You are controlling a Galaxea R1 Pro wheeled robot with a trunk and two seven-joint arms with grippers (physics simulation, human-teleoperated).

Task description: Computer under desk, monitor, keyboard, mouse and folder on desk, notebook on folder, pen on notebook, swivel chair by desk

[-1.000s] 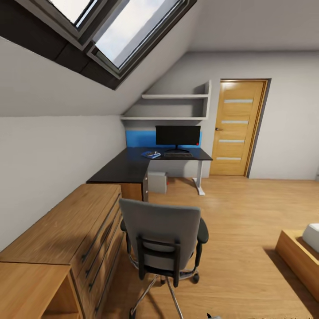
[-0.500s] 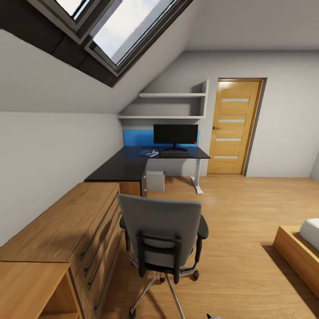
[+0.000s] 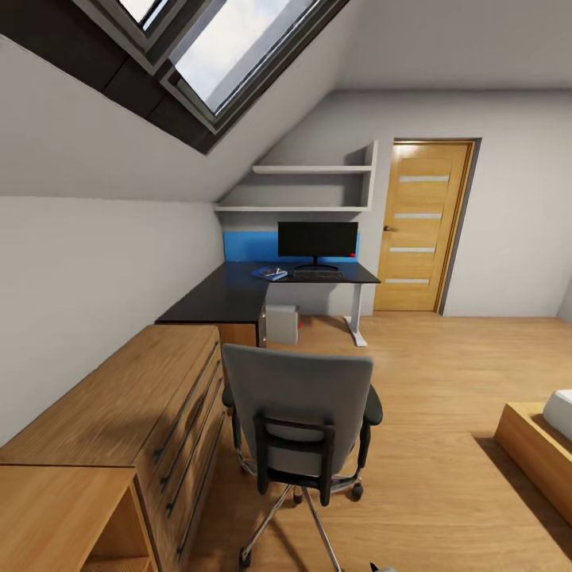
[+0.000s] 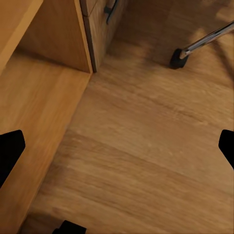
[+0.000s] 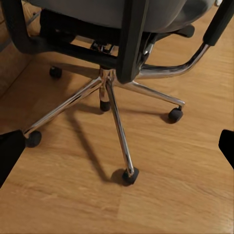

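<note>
The chair (image 3: 298, 425) stands near, its back to the robot and well apart from the far bench (image 3: 238, 295) carrying monitor (image 3: 318, 240), keyboard (image 3: 318, 272) and folder (image 3: 270, 274), so both grippers, left (image 4: 117, 146) and right (image 5: 117, 146), hang released and empty over the floor.

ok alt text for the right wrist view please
A grey office chair seen from behind and low down, its chrome five-star base on black castors standing on a light wood floor. The open claw's dark fingertips sit at both side edges.

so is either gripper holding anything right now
Nothing is held. The left gripper is open over bare wooden floor; the right gripper is open above the swivel chair base, touching nothing.
</note>
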